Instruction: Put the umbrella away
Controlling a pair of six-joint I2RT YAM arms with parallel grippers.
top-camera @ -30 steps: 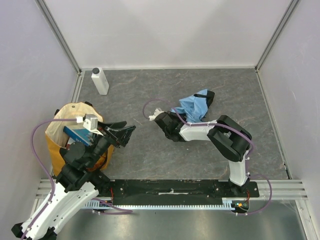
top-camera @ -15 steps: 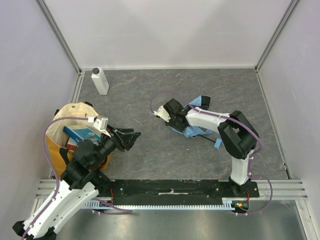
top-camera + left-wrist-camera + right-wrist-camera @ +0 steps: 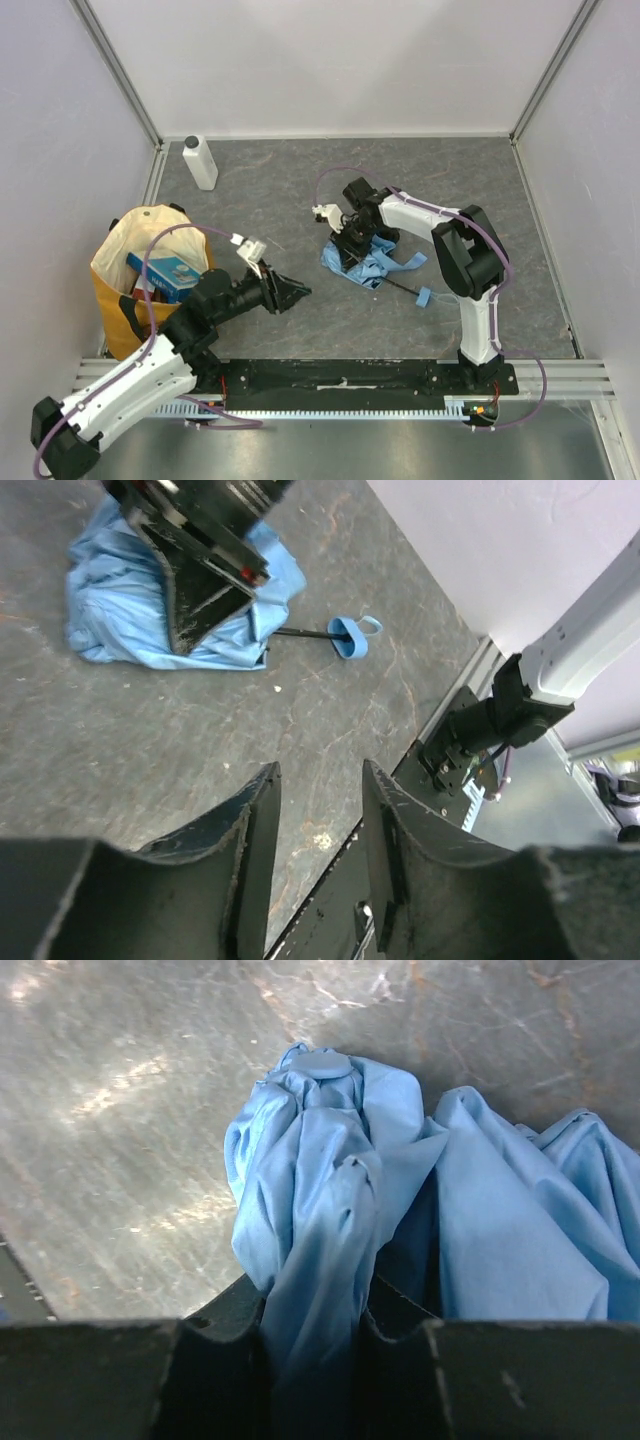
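**First speaker:** Which step is in hand?

**Second speaker:** Gathering, it is judged. Well to the right of the tote bag point(image 3: 120, 240), the umbrella point(image 3: 372, 262) is seen lying collapsed, with its strap loop point(image 3: 423, 296) trailing farther from the bag.

**First speaker:** And the grippers?

**Second speaker:** A fold of blue fabric is pinched in the right gripper point(image 3: 315, 1320). The left gripper point(image 3: 320, 770), placed between bag and umbrella, is narrowly parted and empty. A carry toward the bag is probably called for next.

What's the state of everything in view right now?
umbrella: collapsed, fabric crumpled, shaft sticking out
right gripper: shut on umbrella fabric
left gripper: open, empty
bag: upright, mouth open, blue box inside
bottle: upright
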